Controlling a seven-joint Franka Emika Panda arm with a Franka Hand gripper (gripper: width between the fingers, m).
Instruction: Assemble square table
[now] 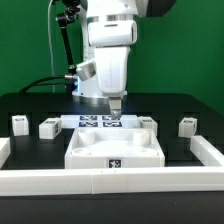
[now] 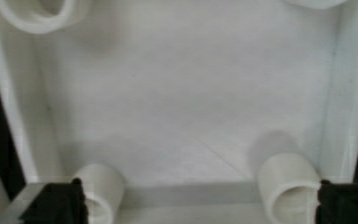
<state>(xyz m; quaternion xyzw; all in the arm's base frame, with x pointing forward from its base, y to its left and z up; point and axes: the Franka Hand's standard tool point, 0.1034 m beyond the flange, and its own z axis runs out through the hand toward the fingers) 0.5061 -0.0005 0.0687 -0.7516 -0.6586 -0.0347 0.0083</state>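
Observation:
The square table's top (image 1: pixel 113 150), a white slab with a raised rim and a tag on its near side, lies in the middle of the black table. It fills the wrist view (image 2: pixel 185 100), with round corner sockets (image 2: pixel 286 185) at its corners. Four small white legs stand apart in a row behind it: two at the exterior view's left (image 1: pixel 19 124) (image 1: pixel 46 128) and two at the right (image 1: pixel 148 122) (image 1: pixel 186 126). My gripper (image 1: pixel 114 114) hangs above the slab. It is open and empty, its dark fingertips (image 2: pixel 51 200) wide apart in the wrist view.
The marker board (image 1: pixel 98 121) lies flat behind the slab. A long low white border wall (image 1: pixel 110 181) runs along the front and up both sides. Cables hang behind the arm at the left.

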